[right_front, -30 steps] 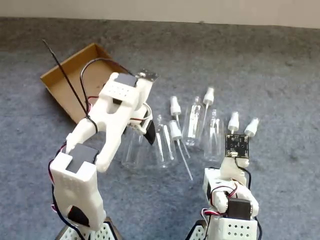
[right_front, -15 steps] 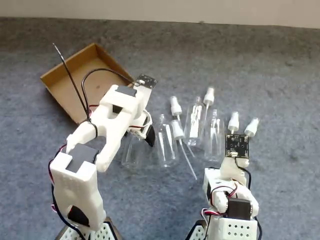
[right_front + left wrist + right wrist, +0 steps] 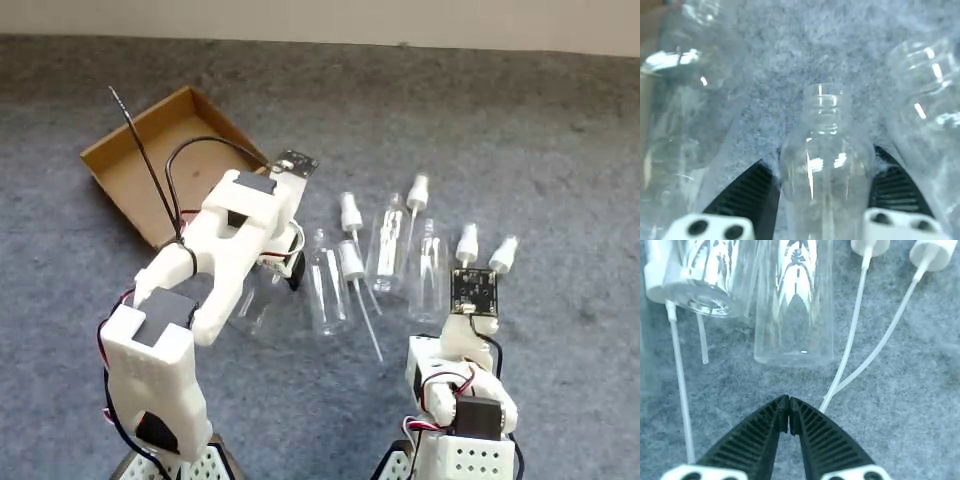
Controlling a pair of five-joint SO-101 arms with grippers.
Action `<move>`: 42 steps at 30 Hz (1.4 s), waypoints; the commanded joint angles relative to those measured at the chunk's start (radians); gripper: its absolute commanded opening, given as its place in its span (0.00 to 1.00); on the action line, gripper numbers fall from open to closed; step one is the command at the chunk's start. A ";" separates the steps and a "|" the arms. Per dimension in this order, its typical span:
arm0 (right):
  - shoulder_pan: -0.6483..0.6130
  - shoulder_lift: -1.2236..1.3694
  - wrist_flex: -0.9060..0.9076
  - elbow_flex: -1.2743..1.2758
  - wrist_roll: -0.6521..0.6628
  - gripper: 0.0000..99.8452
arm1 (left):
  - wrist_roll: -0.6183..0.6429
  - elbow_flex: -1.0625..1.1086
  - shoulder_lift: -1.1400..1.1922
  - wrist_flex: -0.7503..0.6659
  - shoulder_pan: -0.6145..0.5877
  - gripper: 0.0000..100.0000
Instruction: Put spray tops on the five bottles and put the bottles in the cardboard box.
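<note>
Slipping is my worry: my left tool (image 3: 824, 165) pinches a smooth clear bottle (image 3: 826, 125) near the box (image 3: 125, 165) on the table (image 3: 560, 150), a crooked squeeze could pop it out, and my right tool (image 3: 789, 402) is pressed together.

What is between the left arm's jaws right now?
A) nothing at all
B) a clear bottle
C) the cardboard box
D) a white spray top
B: in the left wrist view, a clear bottle with no top on its neck sits between the two black jaws, one against each of its sides.
</note>
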 commanded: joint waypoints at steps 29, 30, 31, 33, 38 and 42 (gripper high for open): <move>-0.010 -0.005 0.005 0.165 0.011 0.00 | -0.267 -0.004 -1.245 0.493 -0.007 0.10; -0.010 -0.005 0.005 0.165 0.011 0.00 | -0.267 -0.004 -1.283 0.494 -0.010 0.10; -0.010 -0.005 0.005 0.165 0.011 0.00 | -0.267 -0.004 -1.322 0.494 -0.012 0.10; -0.010 -0.005 0.005 0.165 0.011 0.00 | -0.269 0.025 -1.394 0.486 -0.012 0.10; -0.010 -0.005 0.005 0.165 0.011 0.00 | -0.273 0.216 -1.552 0.462 -0.013 0.10; -0.010 -0.005 0.005 0.165 0.011 0.00 | -0.364 0.377 -1.666 0.319 -0.013 0.10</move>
